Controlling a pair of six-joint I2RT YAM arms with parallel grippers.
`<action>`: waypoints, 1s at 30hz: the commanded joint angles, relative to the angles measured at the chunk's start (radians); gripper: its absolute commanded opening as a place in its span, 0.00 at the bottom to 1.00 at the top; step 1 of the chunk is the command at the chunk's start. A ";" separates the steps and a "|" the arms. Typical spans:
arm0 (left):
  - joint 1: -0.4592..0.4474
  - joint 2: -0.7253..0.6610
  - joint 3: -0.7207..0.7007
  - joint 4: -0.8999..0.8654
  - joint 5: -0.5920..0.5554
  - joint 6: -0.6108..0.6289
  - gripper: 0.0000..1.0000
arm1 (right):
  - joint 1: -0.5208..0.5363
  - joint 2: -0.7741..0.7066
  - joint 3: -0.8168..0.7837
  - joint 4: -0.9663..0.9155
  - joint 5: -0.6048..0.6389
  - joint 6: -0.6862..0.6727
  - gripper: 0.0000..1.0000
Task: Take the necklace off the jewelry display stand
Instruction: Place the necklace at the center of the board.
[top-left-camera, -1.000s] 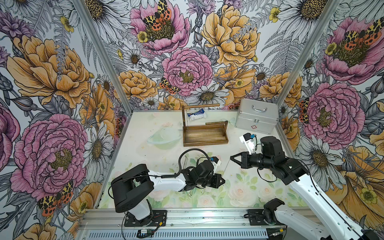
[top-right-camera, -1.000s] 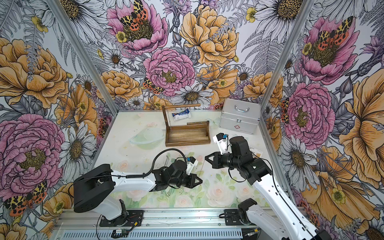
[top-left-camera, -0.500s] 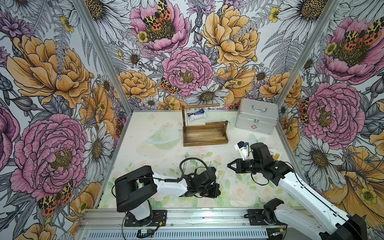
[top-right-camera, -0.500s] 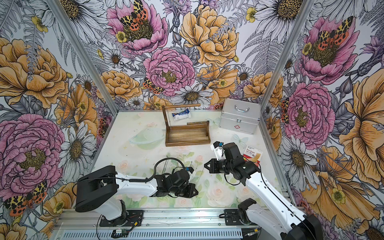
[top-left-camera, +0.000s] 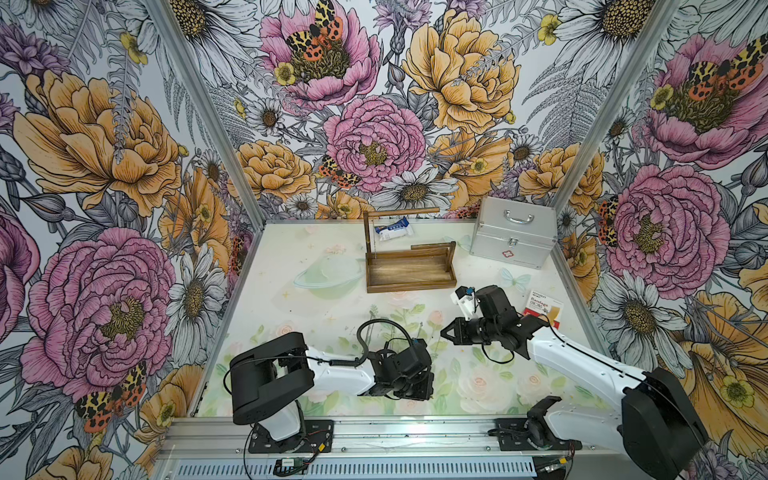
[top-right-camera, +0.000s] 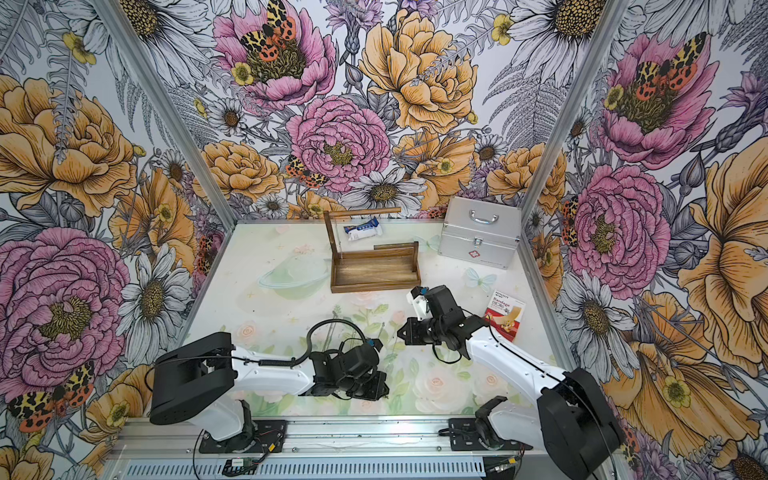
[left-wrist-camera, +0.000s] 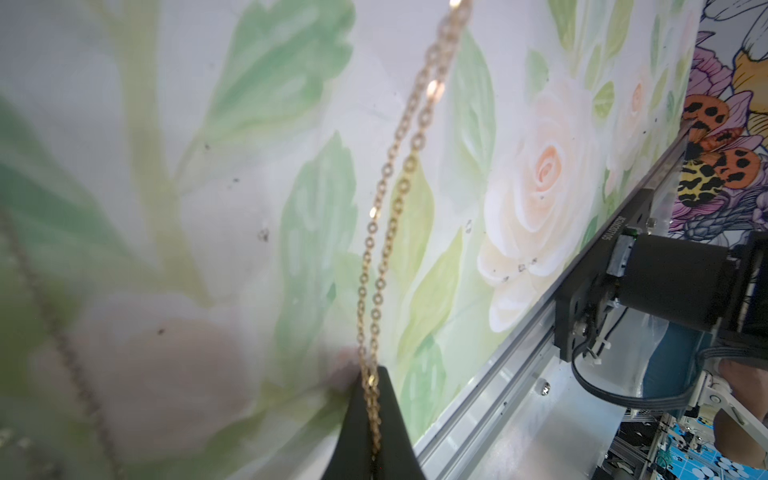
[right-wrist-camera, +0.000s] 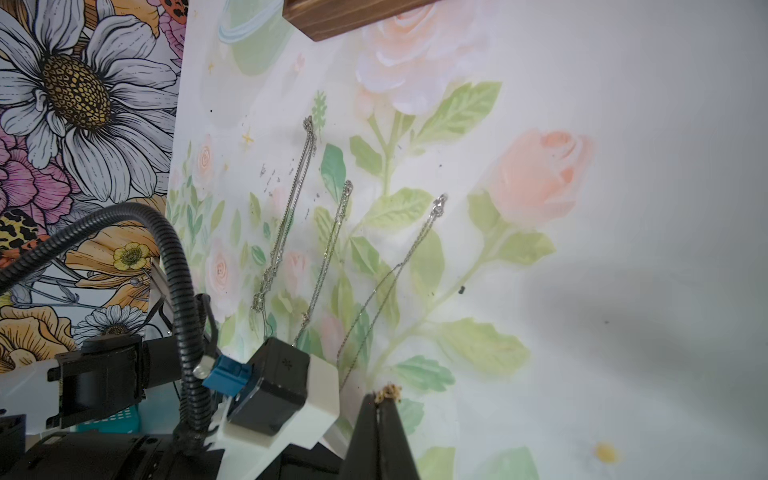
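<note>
The wooden jewelry display stand (top-left-camera: 409, 274) (top-right-camera: 374, 274) sits at the back centre of the mat, and one corner of its tray shows in the right wrist view (right-wrist-camera: 345, 16). A fine strand hangs from its top rod beside the post (top-left-camera: 376, 243). The gold necklace (left-wrist-camera: 386, 232) is off the stand. My left gripper (left-wrist-camera: 372, 374) (top-left-camera: 419, 388) is shut on its doubled chain, low near the front rail. My right gripper (right-wrist-camera: 380, 397) (top-left-camera: 444, 332) is shut with a gold clump of the chain (right-wrist-camera: 389, 390) at its tip, just behind and to the right of the left one.
Three silver chains (right-wrist-camera: 332, 249) lie side by side on the mat behind the left wrist. A silver metal case (top-left-camera: 513, 237) stands at the back right, with a bandage box (top-left-camera: 542, 309) in front of it. A white and blue packet (top-left-camera: 392, 230) lies behind the stand.
Both arms have drawn back toward the front rail and lower. The right gripper has shifted left, closer to the left one. Both jaws stayed shut.
</note>
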 joint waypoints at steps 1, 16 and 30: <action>-0.007 -0.003 0.014 -0.068 -0.049 0.011 0.00 | 0.009 0.051 0.012 0.071 0.023 -0.009 0.00; -0.040 0.022 0.081 -0.209 -0.109 0.048 0.05 | 0.012 0.157 0.016 0.095 0.055 -0.056 0.00; -0.054 -0.004 0.083 -0.245 -0.152 0.049 0.20 | 0.014 0.220 -0.002 0.143 0.047 -0.057 0.00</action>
